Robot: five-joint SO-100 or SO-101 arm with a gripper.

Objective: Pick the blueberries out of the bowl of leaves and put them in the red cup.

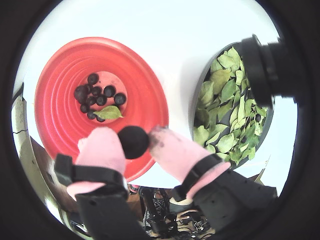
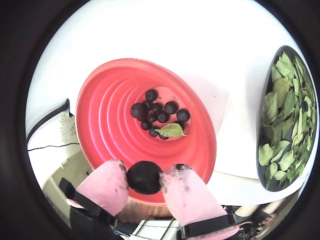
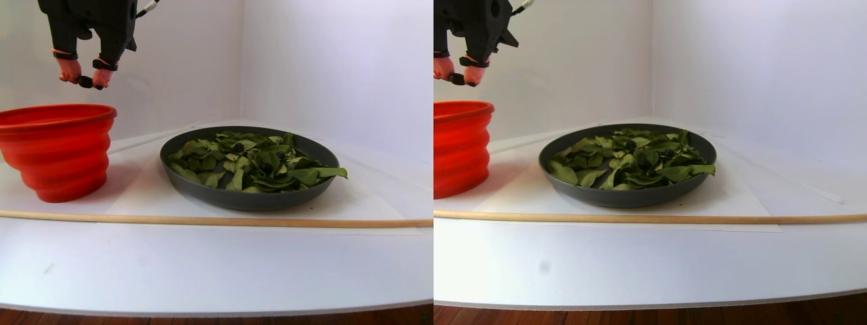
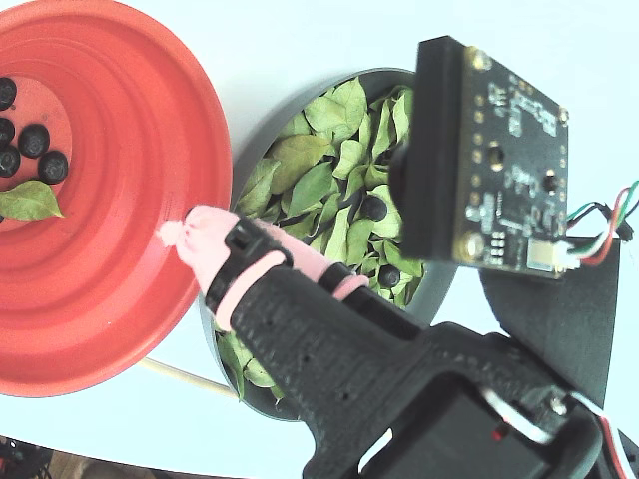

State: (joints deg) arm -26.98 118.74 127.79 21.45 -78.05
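The gripper (image 2: pixel 144 177) hung above the near rim of the red cup (image 2: pixel 105 120), its pink-covered fingers (image 1: pixel 102 150) closed narrowly on one blueberry (image 1: pixel 133 142). In the stereo pair view the gripper (image 3: pixel 85 81) stood clear above the cup's rim (image 3: pixel 57 115), with open air between them and a white wall close behind.

Roughly ten blueberries (image 2: pixel 159 114) lay clustered on the cup's flat bottom, some overlapping so the count was not exact, with one green leaf (image 2: pixel 171 131) among them. The bowl (image 3: pixel 250 196) sat just beside the cup, apart from it, heaped with leaves (image 3: pixel 254 162) too many to count. At least two blueberries (image 4: pixel 373 208) showed among the leaves in the fixed view.

A thin wooden rod (image 3: pixel 203 220) lay across the white table (image 3: pixel 203 271) in front of both vessels. A camera board (image 4: pixel 494 170) mounted on the arm overhung the bowl and hid part of it in the fixed view.
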